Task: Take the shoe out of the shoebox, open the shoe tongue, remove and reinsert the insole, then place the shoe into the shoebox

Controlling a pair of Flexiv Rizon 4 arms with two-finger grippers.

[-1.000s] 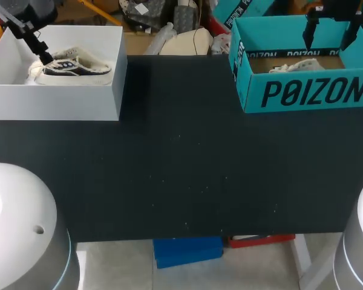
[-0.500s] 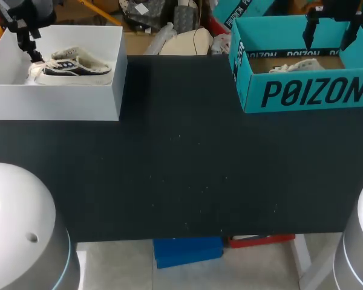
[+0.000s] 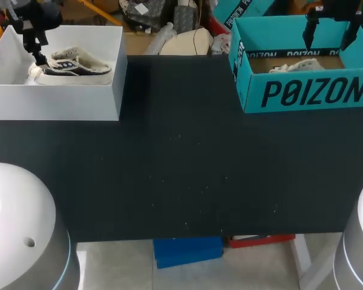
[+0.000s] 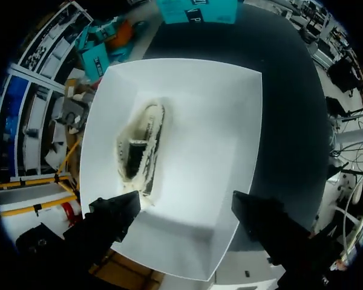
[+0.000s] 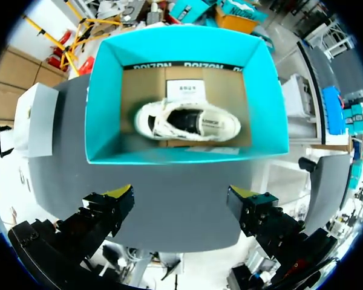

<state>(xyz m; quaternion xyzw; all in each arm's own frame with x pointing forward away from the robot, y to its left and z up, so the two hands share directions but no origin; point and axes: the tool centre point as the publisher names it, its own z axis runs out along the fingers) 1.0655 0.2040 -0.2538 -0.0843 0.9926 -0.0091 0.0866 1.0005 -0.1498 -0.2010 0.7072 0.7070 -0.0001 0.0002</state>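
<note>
Extraction not begun: shoe [image 4: 139, 151] inside white shoebox [image 4: 245, 115]; left tool [image 4: 184, 211], released, above it; right tool [image 5: 181, 205] released. Next, likely: descend, grasp collar.

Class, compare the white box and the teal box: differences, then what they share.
The white box is plain; the teal box bears black print. The white box stands far left, the teal box far right. The white box's shoe has dark panels; the teal box's shoe is mostly white. Both are open, holding one shoe.
</note>
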